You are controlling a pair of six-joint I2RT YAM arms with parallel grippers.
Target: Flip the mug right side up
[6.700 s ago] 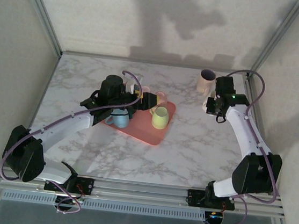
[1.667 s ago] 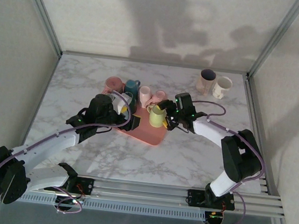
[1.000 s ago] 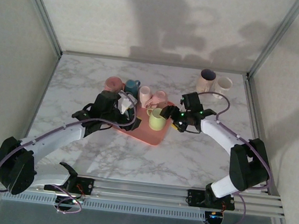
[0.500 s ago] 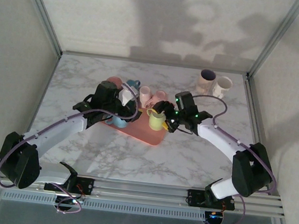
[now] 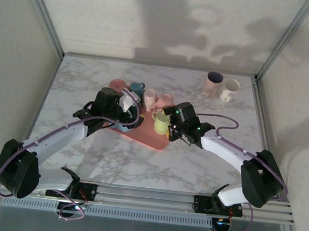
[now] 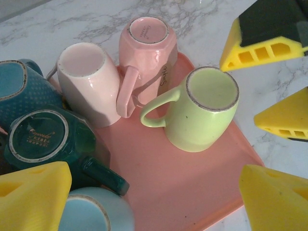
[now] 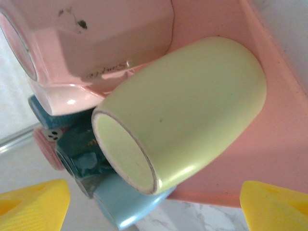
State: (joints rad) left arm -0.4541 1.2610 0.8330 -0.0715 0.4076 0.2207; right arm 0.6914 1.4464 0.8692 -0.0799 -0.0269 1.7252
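Observation:
A light green mug (image 5: 162, 123) stands upside down on the near right part of a pink tray (image 5: 150, 140), its handle pointing left. The left wrist view shows its base up (image 6: 208, 115); the right wrist view sees it from the side (image 7: 192, 110). My right gripper (image 5: 171, 126) is open just right of it, its yellow fingers (image 6: 262, 33) apart from the mug. In its own view the right gripper (image 7: 154, 207) holds nothing. My left gripper (image 5: 123, 107) hangs open over the tray's left side, empty (image 6: 154, 202).
More upside-down mugs crowd the tray: pink (image 6: 147, 48), pale pink (image 6: 89, 82), dark teal (image 6: 45, 137), dotted teal (image 6: 19, 91) and light blue (image 6: 91, 214). Two upright mugs (image 5: 213, 83) (image 5: 229, 89) stand at the table's back right corner.
My right gripper has opened wider and moved left, up against the green mug's right side. The left arm has drifted slightly down and left. The white mug has moved to the back right corner.

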